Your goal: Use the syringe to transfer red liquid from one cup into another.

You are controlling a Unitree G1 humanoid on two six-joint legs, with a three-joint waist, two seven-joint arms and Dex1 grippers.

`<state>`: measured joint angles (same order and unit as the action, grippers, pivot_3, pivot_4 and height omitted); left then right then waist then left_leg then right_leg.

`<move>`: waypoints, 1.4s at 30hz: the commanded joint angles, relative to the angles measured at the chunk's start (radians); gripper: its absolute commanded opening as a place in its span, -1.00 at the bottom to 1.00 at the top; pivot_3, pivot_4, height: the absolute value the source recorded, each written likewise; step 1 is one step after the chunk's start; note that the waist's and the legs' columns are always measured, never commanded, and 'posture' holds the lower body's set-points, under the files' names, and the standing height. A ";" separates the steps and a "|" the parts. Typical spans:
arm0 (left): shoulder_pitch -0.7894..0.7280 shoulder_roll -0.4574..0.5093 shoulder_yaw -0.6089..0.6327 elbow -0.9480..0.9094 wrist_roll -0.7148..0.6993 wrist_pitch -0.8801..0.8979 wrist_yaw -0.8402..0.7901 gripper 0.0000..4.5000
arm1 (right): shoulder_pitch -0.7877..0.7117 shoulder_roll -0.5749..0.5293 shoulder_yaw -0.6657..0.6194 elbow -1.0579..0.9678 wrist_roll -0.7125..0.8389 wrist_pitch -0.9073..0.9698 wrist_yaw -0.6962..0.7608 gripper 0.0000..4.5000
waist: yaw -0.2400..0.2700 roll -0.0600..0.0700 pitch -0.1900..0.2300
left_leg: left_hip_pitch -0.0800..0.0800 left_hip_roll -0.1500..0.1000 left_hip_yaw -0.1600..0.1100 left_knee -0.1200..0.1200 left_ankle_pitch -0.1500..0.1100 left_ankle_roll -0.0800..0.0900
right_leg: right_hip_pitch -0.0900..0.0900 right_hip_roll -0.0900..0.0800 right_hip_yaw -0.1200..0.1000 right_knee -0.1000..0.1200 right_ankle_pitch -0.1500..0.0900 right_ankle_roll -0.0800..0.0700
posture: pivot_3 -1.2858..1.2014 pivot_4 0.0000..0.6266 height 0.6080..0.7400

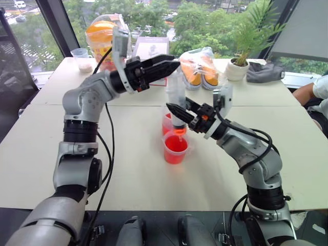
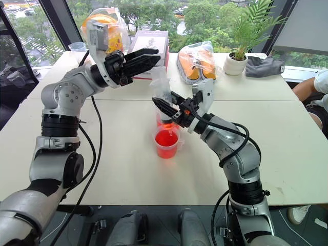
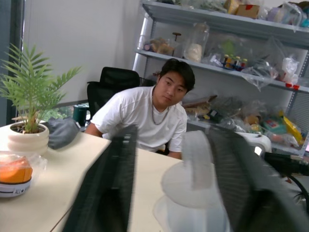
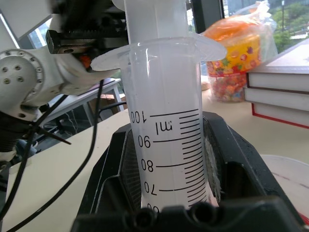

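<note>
On the far left of the counter (image 1: pixel 128 174) a small clear cup (image 1: pixel 82 59) stands near the window, and just right of it sits a bagged orange package (image 1: pixel 100 33). The left tool (image 1: pixel 171 65) reaches in from the left, above the middle of the counter, pointing to the right. Its two black fingers (image 3: pixel 108 188) stand either side of the white plunger top (image 3: pixel 193 176) of the syringe (image 1: pixel 176 102); the left wrist view shows them close beside the plunger's disc, but I cannot tell whether they actually press on it.

The syringe stands upright in the middle of the scene, its clear barrel (image 4: pixel 169 145) marked with a printed scale and its flange above the right tool's fingers. Its lower end dips into the near cup (image 1: pixel 175 148), which holds red liquid (image 1: pixel 176 145). A second cup (image 1: pixel 167 123) with red liquid stands just behind it, touching or almost touching.

The right tool (image 1: pixel 177 114) comes in from the right, pointing left and slightly upward, and is clamped on the syringe barrel, with a black finger on each side of it.

Farther back sit a stack of books (image 1: pixel 151 48) and a clear bag of orange items (image 1: pixel 197 66). To the right stand a small potted palm (image 1: pixel 241 56) in a white pot and a grey cloth (image 1: pixel 264 72). At the far right edge a person in a white shirt (image 3: pixel 145 116) sits at the counter, an arm (image 1: pixel 307 92) resting by it.
</note>
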<state>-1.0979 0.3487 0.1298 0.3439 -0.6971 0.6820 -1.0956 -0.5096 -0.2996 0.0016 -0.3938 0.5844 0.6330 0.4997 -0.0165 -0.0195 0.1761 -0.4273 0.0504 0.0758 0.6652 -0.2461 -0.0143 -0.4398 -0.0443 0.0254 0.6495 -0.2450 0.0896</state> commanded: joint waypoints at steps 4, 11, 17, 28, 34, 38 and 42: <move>-0.011 0.010 -0.023 -0.041 0.005 0.001 -0.036 -0.96 | -0.009 -0.011 -0.003 -0.066 0.024 -0.005 0.009 -0.39 | -0.001 0.000 0.000 | 0.000 0.000 0.000 0.000 0.000 0.000 | 0.000 0.000 0.000 0.000 0.000 0.000 | 0.03 -0.52 1.00; 0.034 0.038 -0.068 -0.095 0.013 0.012 -0.079 -0.96 | -0.053 -0.014 -0.029 -0.087 0.055 0.015 -0.009 -0.39 | -0.001 0.000 0.000 | 0.000 0.000 0.000 0.000 0.000 0.000 | 0.000 0.000 0.000 0.000 0.000 0.000 | 0.03 -0.52 1.00; 0.074 0.034 -0.089 -0.135 0.017 0.009 -0.078 -0.96 | -0.125 -0.015 -0.071 -0.107 0.113 0.061 -0.039 -0.39 | -0.001 0.000 0.000 | 0.000 0.000 0.000 0.000 0.000 0.000 | 0.000 0.000 0.000 0.000 0.000 0.000 | 0.03 -0.52 1.00; 0.139 0.032 -0.124 -0.193 0.019 0.016 -0.079 -0.96 | -0.188 -0.035 -0.105 -0.090 0.160 0.094 -0.066 -0.39 | 0.000 0.000 0.000 | 0.000 0.000 0.000 0.000 0.000 0.000 | 0.000 0.000 0.000 0.000 0.000 0.000 | 0.03 -0.52 1.00; 0.159 0.031 -0.127 -0.213 0.017 0.019 -0.068 -0.96 | -0.199 -0.044 -0.119 -0.082 0.176 0.099 -0.075 -0.39 | 0.000 0.000 0.000 | 0.000 0.000 0.000 0.000 0.000 0.000 | 0.000 0.000 0.000 0.000 0.000 0.000 | 0.03 -0.52 1.00; 0.134 0.037 -0.104 -0.188 0.025 0.004 -0.050 -0.96 | -0.189 -0.055 -0.112 -0.083 0.177 0.104 -0.071 -0.39 | 0.000 0.000 0.000 | 0.000 0.000 0.000 0.000 0.000 0.000 | 0.000 0.000 0.000 0.000 0.000 0.000 | 0.03 -0.52 1.00; 0.089 0.052 -0.061 -0.145 0.017 0.003 -0.025 -0.96 | -0.168 -0.059 -0.096 -0.078 0.173 0.109 -0.067 -0.39 | 0.001 0.000 0.000 | 0.000 0.000 0.000 0.000 0.000 0.000 | 0.000 0.000 0.000 0.000 0.000 0.000 | 0.03 -0.52 1.00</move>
<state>-1.0072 0.3895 0.0956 0.1852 -0.6976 0.6650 -1.1174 -0.6083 -0.3636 -0.0138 -0.4149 0.7316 0.8012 0.4462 -0.0159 -0.0196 0.1761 -0.4274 0.0505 0.0757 0.6654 -0.2461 -0.0143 -0.4398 -0.0445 0.0255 0.6494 -0.2450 0.0895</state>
